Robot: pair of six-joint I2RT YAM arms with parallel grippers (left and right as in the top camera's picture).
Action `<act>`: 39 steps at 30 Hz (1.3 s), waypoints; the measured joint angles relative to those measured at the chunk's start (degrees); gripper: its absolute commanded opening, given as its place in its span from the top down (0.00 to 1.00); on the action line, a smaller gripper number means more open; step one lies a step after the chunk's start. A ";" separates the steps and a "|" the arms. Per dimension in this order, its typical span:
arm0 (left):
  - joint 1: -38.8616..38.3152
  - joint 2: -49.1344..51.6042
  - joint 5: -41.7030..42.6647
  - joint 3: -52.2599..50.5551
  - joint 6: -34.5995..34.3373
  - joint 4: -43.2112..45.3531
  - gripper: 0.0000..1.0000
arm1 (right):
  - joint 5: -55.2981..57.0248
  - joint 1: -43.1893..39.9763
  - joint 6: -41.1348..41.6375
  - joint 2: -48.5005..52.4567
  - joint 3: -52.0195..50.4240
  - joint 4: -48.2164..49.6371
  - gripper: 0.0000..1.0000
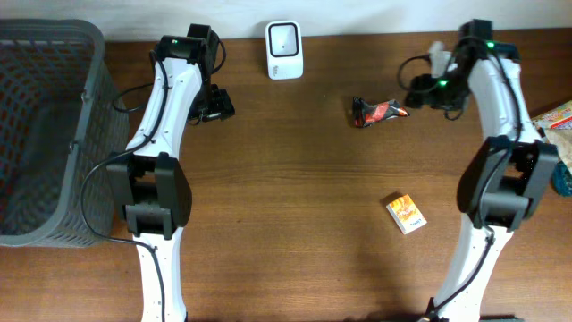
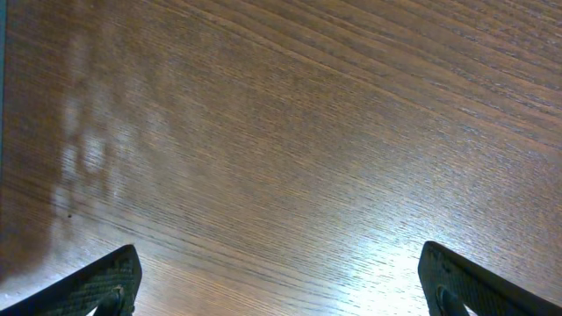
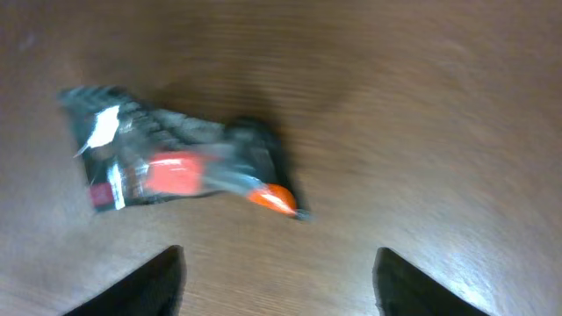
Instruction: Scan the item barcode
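Here, the right gripper and the left gripper hang released. A shallow pinch could skid the slick snack packet, far right.

Overhead cam straight down, wrist cams close above table, wrapper shared overhead/R wrist.

Dark brown wood-grain desk; pale strip beyond its far edge; bright glare patch on desk, left wrist view
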 measured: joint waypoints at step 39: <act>0.00 0.00 0.00 0.00 0.00 0.02 0.01 | 5.05 9.29 -37.73 7.52 -0.44 3.85 0.38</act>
